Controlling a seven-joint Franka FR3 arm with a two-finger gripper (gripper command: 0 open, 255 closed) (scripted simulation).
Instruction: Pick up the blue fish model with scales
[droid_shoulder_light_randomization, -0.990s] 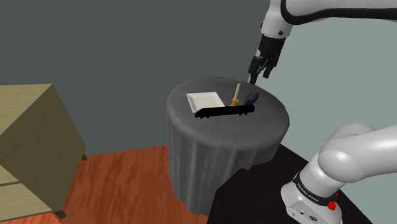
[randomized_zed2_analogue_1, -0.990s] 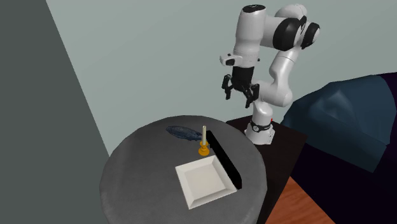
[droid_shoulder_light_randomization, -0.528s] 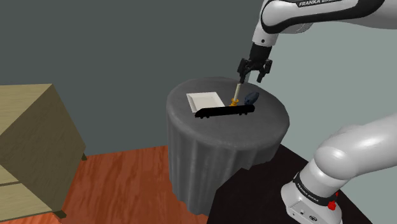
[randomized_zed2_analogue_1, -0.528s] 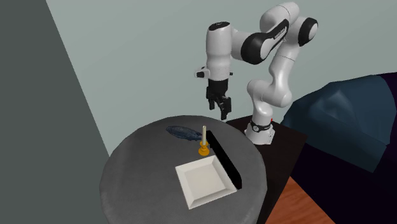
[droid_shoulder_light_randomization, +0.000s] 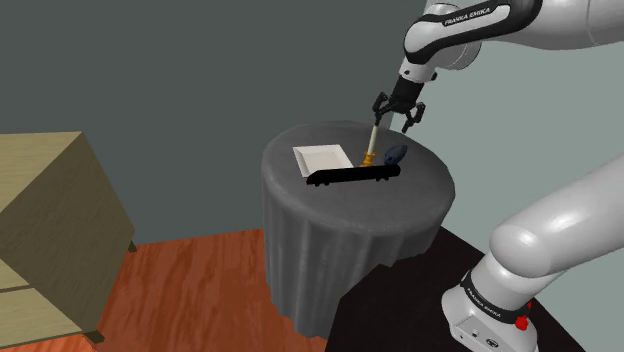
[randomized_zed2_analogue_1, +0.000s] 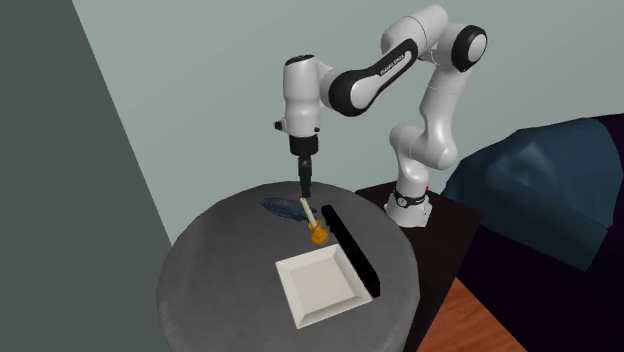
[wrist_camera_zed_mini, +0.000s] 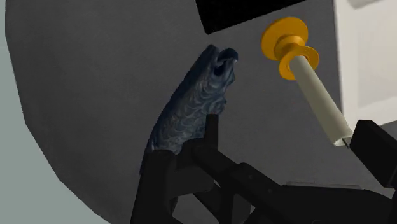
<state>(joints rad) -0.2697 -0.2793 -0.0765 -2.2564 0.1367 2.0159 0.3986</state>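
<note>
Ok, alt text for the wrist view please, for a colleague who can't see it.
A dark blue scaled fish model lies on a dark grey round table, its tail end by one finger of the open black gripper. Beside it is a cream candle in an orange holder, its tip near the other finger.

Candle (wrist_camera_zed_mini: 316, 89) close beside blue fish (wrist_camera_zed_mini: 191, 105)

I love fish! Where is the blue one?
In the shoulder view the blue fish lies on the round table toward its right, just right of the candle, under the open tool.
</note>
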